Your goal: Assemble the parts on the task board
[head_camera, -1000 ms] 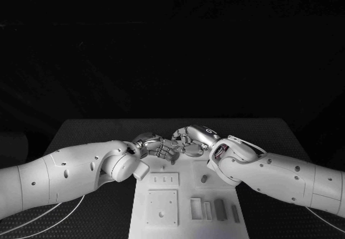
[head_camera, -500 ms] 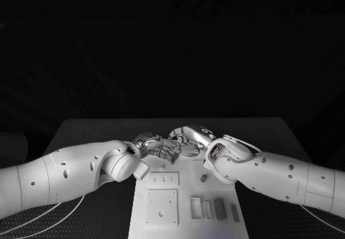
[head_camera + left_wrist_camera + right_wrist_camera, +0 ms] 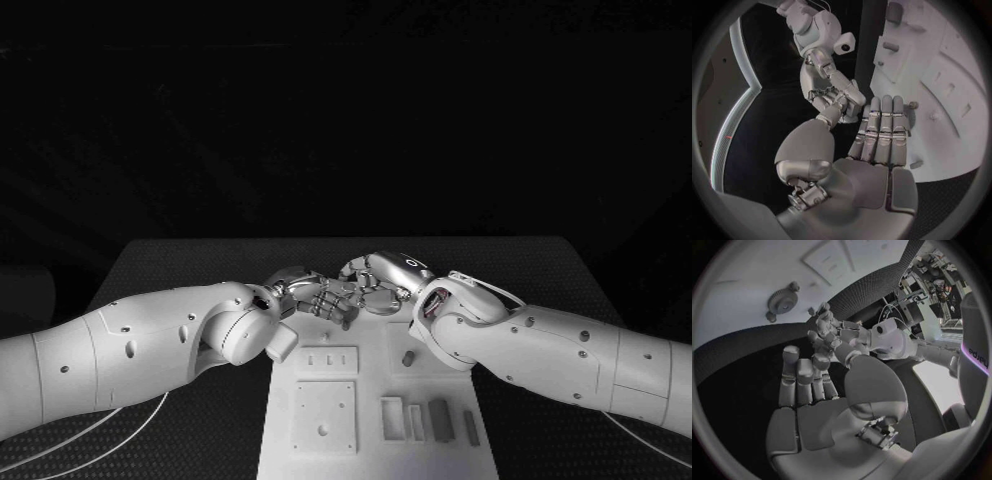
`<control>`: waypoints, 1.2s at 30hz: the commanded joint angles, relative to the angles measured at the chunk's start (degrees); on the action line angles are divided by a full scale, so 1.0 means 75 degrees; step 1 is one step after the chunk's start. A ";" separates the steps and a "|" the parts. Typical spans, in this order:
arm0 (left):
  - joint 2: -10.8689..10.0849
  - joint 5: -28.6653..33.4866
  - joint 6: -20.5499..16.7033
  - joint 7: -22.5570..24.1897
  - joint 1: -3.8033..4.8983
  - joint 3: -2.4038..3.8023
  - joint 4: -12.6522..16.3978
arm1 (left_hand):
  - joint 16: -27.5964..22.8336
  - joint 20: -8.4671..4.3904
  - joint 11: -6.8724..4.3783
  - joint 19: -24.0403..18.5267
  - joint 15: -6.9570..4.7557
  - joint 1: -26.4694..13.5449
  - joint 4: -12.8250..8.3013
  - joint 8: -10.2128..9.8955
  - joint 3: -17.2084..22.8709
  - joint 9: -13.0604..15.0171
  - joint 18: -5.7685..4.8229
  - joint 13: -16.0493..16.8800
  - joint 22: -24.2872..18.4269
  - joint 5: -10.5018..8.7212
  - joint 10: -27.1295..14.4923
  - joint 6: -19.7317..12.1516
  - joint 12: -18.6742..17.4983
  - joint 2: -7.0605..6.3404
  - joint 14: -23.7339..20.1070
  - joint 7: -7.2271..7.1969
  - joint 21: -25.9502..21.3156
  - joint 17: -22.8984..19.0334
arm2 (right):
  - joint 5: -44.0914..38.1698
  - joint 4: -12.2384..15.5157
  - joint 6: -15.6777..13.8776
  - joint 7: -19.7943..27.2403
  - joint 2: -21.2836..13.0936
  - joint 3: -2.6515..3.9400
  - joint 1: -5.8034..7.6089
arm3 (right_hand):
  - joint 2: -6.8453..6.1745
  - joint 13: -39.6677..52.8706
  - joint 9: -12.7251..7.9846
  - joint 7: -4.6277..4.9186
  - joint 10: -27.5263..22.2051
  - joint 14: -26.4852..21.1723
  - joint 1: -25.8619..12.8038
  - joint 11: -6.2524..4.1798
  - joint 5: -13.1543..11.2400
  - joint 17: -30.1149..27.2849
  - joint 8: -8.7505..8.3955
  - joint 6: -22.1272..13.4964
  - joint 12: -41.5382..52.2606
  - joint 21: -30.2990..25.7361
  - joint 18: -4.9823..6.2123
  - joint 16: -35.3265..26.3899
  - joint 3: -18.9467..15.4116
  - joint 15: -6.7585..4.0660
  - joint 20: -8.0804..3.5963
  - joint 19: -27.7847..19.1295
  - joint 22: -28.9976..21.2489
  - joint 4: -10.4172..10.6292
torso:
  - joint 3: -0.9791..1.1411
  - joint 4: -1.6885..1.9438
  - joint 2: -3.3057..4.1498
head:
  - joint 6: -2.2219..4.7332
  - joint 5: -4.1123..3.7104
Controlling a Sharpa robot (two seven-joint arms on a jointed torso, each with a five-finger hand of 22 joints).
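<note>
Both hands meet fingertip to fingertip over the far end of the task board (image 3: 378, 440): left hand (image 3: 310, 296) and right hand (image 3: 378, 282), whose arm has edged inward since a second ago, suggesting a handover. Whether either grips a part cannot be told. Grey parts (image 3: 441, 421) lie lengthwise at the board's near right.

Black table (image 3: 188, 262), textured mat surface, under the white plate. Two thin pale cables (image 3: 101, 432) lie curved on the table near its front left corner
</note>
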 commanded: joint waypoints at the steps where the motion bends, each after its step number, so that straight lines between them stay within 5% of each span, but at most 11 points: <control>1: -0.0025 -0.0109 -0.0055 -0.0262 0.0005 0.0009 -0.0010 | -0.0036 -0.0008 0.0005 -0.0043 0.0012 -0.0165 0.0016 -0.0059 -0.0114 -0.0015 0.0091 0.0011 0.0013 -0.0044 -0.0080 -0.0106 -0.0067 -0.0117 -0.0071 0.0019 -0.0057 0.0014 | -0.0126 0.0035 -0.0068 0.0017 -0.0023 0.0002 -0.0004 | 0.0009 -0.0009 0.0007 -0.0290 -0.0398 0.0062 0.0078 -0.0337 0.0009 -0.0013 0.0040 0.1306 0.0002 0.0032 0.0105 0.0023 -0.0055 -0.0151 -0.0052 0.0030 0.0083 -0.0006 | 0.0009 0.0004 -0.0002 | -0.0004 -0.0003; 10: -0.0037 -0.0228 0.0021 -0.0497 0.0005 0.0008 -0.0044 | -0.0104 0.0008 0.0046 -0.0125 0.0037 -0.0723 0.0137 -0.0103 -0.0449 -0.0011 0.0098 0.0015 0.0006 -0.0044 -0.0196 -0.0173 -0.0133 -0.0394 -0.0156 0.0040 -0.0118 0.0033 | -0.0286 0.0044 -0.0117 -0.0052 -0.0030 0.0002 -0.0005 | -0.0013 -0.0015 0.0021 -0.0292 -0.0384 0.0076 0.0098 -0.0340 0.0009 -0.0017 0.0045 0.1311 0.0001 0.0034 0.0105 0.0024 -0.0060 -0.0154 -0.0062 0.0041 0.0082 -0.0008 | 0.0005 -0.0008 0.0006 | -0.0014 -0.0007; 20: -0.0076 -0.0266 0.0086 -0.0514 0.0005 0.0008 -0.0035 | -0.0140 0.0020 0.0086 -0.0154 0.0048 -0.0981 0.0152 -0.0118 -0.0591 0.0004 0.0122 0.0020 0.0007 -0.0043 -0.0302 -0.0200 -0.0190 -0.0439 -0.0194 0.0044 -0.0152 0.0063 | -0.0443 -0.0048 0.0039 -0.0169 -0.0016 0.0002 -0.0005 | -0.0018 -0.0019 0.0029 -0.0291 -0.0375 0.0085 0.0108 -0.0340 0.0009 -0.0019 0.0046 0.1314 0.0000 0.0034 0.0105 0.0024 -0.0062 -0.0155 -0.0068 0.0047 0.0080 -0.0007 | 0.0001 -0.0006 0.0001 | -0.0026 -0.0015; 29: -0.0025 -0.0205 0.0019 -0.0226 0.0005 0.0011 -0.0012 | -0.0090 0.0009 -0.0077 -0.0113 0.0003 -0.0439 -0.0136 0.0124 -0.0234 0.0129 0.0124 0.0158 0.0061 -0.0042 0.0046 0.0247 0.0010 0.0119 -0.0064 -0.0153 -0.0132 0.0146 | -0.0570 -0.0157 0.0206 -0.0240 0.0073 -0.0004 -0.0026 | -0.0018 -0.0021 0.0033 -0.0290 -0.0371 0.0089 0.0108 -0.0339 0.0009 -0.0021 0.0046 0.1313 -0.0001 0.0034 0.0105 0.0024 -0.0064 -0.0155 -0.0070 0.0049 0.0079 -0.0005 | -0.0007 -0.0006 0.0003 | -0.0033 -0.0033; 36: -0.0018 -0.0193 -0.0032 -0.0157 0.0005 0.0014 -0.0017 | -0.0111 0.0014 -0.0092 -0.0161 0.0014 -0.0126 -0.0284 0.0161 0.0016 0.0150 0.0068 0.0193 0.0083 -0.0043 0.0089 0.0363 0.0025 0.0267 -0.0063 -0.0219 -0.0155 0.0168 | -0.0570 -0.0181 0.0245 -0.0257 0.0109 -0.0010 -0.0044 | -0.0017 -0.0023 0.0036 -0.0290 -0.0368 0.0091 0.0108 -0.0339 0.0009 -0.0022 0.0046 0.1312 -0.0003 0.0032 0.0105 0.0023 -0.0065 -0.0155 -0.0072 0.0050 0.0079 -0.0005 | 0.0003 -0.0003 -0.0002 | -0.0035 -0.0016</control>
